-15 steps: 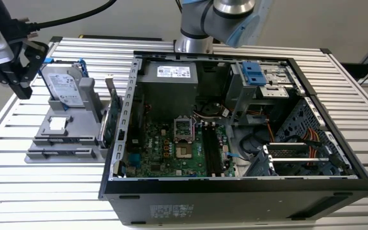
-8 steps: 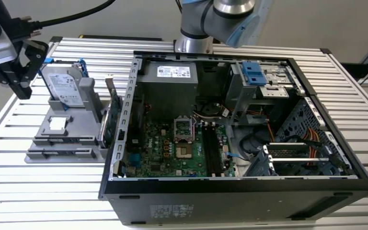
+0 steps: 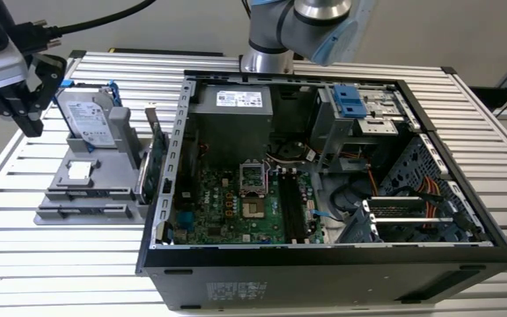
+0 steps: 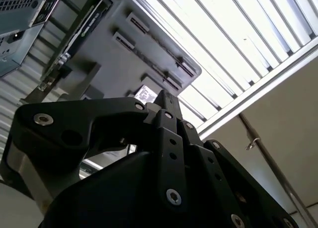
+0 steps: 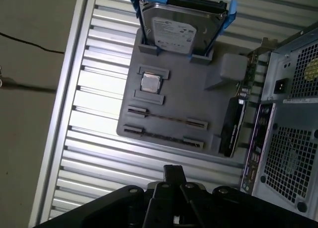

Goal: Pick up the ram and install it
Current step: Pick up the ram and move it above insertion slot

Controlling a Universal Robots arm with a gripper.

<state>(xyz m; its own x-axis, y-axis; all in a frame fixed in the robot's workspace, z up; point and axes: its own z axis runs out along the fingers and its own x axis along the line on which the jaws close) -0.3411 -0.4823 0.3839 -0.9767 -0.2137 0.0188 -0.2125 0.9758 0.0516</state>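
In the exterior view the tool (image 3: pixel 26 122) hangs above the counter (image 3: pixel 60 264) at the exterior view's left, beside a hard drive (image 3: pixel 90 119) that stands upright in a grey tray (image 3: pixel 60 214). The ram (image 3: pixel 90 193) sits in a slot of that tray, near the open computer case (image 3: pixel 324 264).

In the first wrist view the ram (image 5: pixel 166 117) stands on edge in its slot, apart from the tool (image 5: pixel 174 172).

In the second wrist view the tool (image 4: pixel 166 98) points toward the tray. It is closed, and nothing shows in its hold.

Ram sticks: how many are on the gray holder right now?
2. Both stand on edge in the gray holder's long slots: one ram stick beside the small chip, the other along the outer edge. None looks hidden.
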